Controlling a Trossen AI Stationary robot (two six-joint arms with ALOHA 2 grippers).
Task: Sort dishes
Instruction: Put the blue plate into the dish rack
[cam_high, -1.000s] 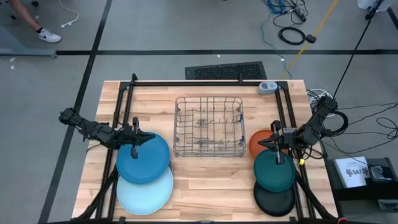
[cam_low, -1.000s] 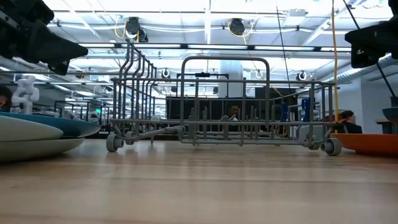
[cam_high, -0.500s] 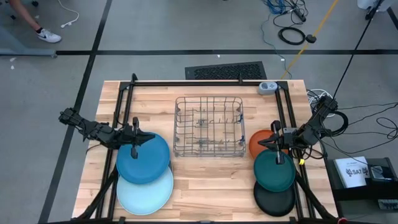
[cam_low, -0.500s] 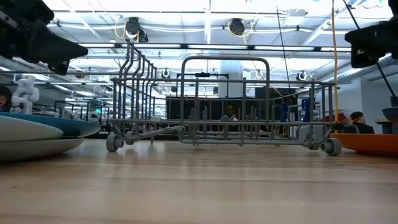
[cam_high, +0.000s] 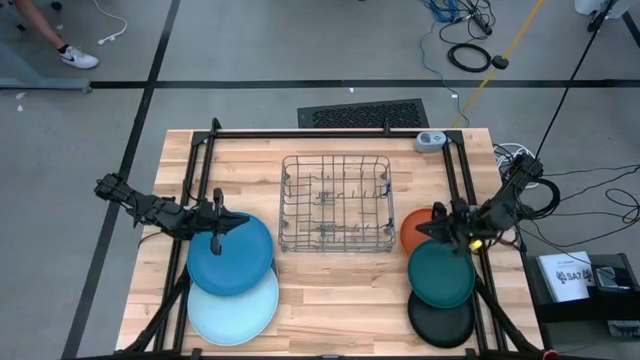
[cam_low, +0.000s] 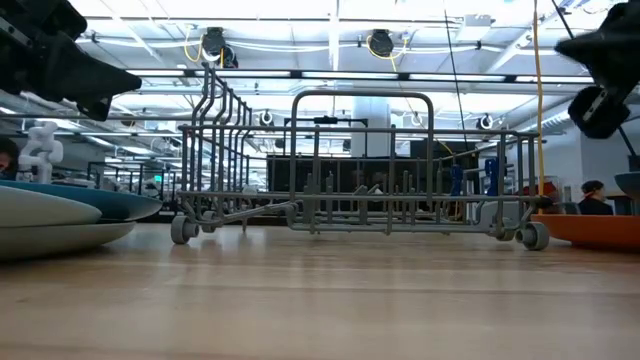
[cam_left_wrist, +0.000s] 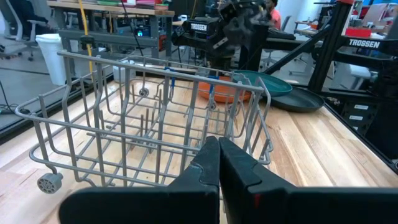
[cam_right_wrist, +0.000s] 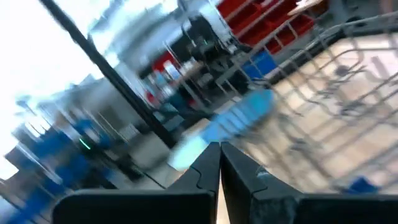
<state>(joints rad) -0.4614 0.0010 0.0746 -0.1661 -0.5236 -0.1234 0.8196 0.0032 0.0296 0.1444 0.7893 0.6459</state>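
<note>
From where I sit, the wire dish rack (cam_high: 336, 203) stands in the middle of the wooden table (cam_high: 330, 300), and I place everything against it.

To the rack's left lie three plates stacked with an offset: the blue plate (cam_high: 231, 254) on top, just beside the rack's near-left corner, the pale blue plate (cam_high: 235, 305) under it, sticking out toward the table's near edge, and a third mostly hidden underneath. My left gripper (cam_high: 240, 221) sits over the far rim of the blue plate, pointing toward the rack, with its fingers (cam_left_wrist: 211, 163) pressed together on nothing. From its wrist camera I see the rack straight ahead.

To the rack's right, the small orange plate (cam_high: 414, 229) lies just beside the rack's right side. The teal plate (cam_high: 441, 275) overlaps its near edge, and the black plate (cam_high: 441, 323) pokes out from under the teal one at the table's near edge. My right gripper (cam_high: 425, 229) sits above the orange plate, where it meets the teal one, pointing toward the rack. Its fingers (cam_right_wrist: 214, 163) are closed tight and carry nothing. In the low view neither gripper reaches down to the plates.
</note>
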